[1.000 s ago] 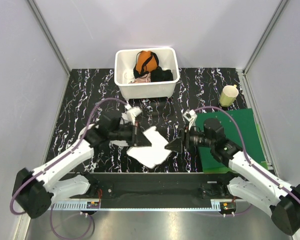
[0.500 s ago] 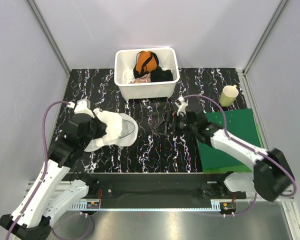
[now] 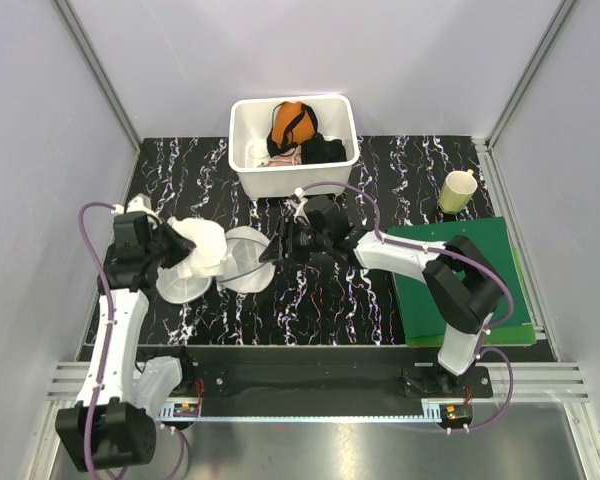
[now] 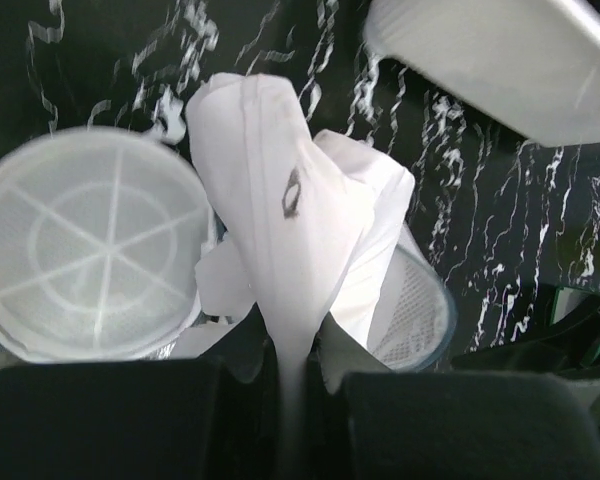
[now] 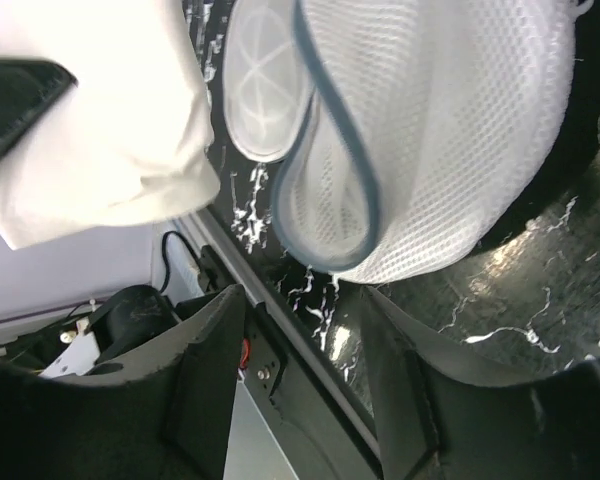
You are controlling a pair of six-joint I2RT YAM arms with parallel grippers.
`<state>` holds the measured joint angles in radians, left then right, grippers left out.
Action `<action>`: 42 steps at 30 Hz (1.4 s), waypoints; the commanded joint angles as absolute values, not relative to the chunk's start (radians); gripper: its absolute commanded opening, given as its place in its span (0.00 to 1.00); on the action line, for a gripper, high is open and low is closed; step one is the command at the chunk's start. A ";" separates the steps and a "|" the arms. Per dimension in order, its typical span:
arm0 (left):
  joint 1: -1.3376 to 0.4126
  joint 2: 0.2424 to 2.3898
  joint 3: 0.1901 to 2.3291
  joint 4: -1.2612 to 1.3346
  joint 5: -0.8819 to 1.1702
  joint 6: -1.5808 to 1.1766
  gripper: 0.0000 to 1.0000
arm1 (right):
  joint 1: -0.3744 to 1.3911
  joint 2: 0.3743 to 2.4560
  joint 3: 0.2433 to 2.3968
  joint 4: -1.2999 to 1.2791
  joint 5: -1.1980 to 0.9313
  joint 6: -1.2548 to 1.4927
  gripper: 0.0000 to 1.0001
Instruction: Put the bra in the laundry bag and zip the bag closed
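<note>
While the left gripper (image 4: pixel 292 372) pinches the bra (image 4: pixel 280 220) tight above the laundry bag (image 4: pixel 90 245), the right gripper (image 5: pixel 298 300) is half open, empty, just beside the bag's mesh rim.

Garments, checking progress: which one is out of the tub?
The white bra, in the left gripper; orange garment and black garment lie in the tub.

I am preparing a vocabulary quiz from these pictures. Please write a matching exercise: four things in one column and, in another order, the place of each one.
Things:
1. bra
2. laundry bag
3. cup
4. orange garment

Places:
a. in the white tub
b. open on the table
c. beside the green mat
d. in the left gripper

Pairs: 1-d, 2-b, 3-c, 4-a
</note>
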<state>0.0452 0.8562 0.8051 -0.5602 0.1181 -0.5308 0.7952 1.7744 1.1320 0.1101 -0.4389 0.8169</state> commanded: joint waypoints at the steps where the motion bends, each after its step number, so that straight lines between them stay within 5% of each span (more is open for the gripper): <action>1: 0.175 0.885 0.775 -0.526 0.460 -0.577 0.00 | 0.799 1.825 1.198 0.123 -0.440 0.816 0.55; 18: 0.276 1.134 0.690 -0.492 0.698 -0.678 0.00 | 0.802 1.917 1.310 0.060 -0.373 0.631 0.36; 31: 0.255 1.252 0.710 -0.483 0.716 -0.715 0.00 | 0.815 1.968 1.364 0.044 -0.365 0.594 0.00; 42: 0.183 1.362 0.765 -0.301 0.669 -0.842 0.00 | 0.848 1.957 1.381 0.018 -0.380 0.586 0.00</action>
<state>0.2157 1.3342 0.7132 -0.4583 0.6628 -0.7612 0.8291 1.9648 1.3277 0.0227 -0.3820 0.6083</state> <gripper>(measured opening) 0.101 0.014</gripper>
